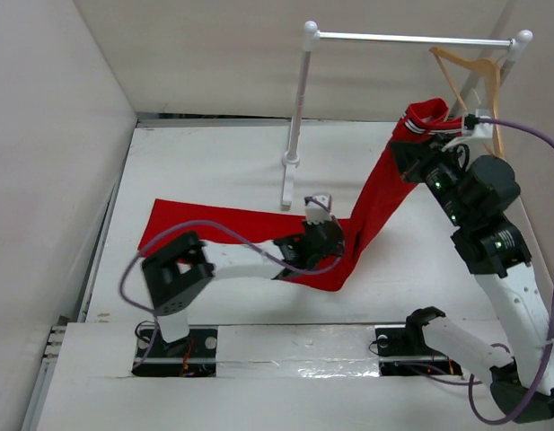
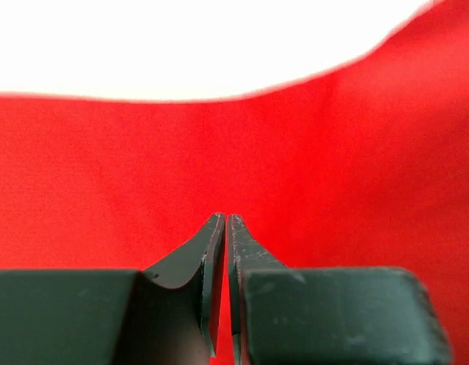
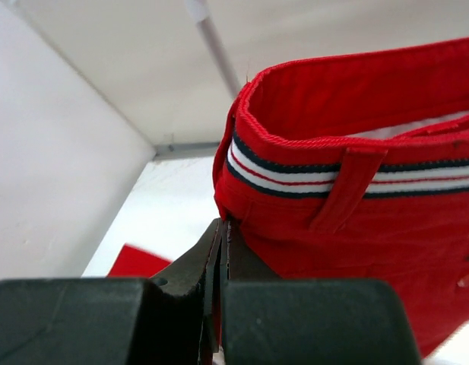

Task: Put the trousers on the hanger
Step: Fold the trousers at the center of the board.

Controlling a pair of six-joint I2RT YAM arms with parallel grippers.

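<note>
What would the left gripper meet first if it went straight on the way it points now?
The trousers. In the left wrist view the left gripper, jaws shut, points straight at their red cloth, which fills the view beyond its tips. The gap is unclear; it may already touch.

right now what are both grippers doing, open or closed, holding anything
Left gripper: shut, tips against the trousers; cannot tell if cloth is pinched.
Right gripper: shut on the trousers' waistband edge, holding it raised.
</note>
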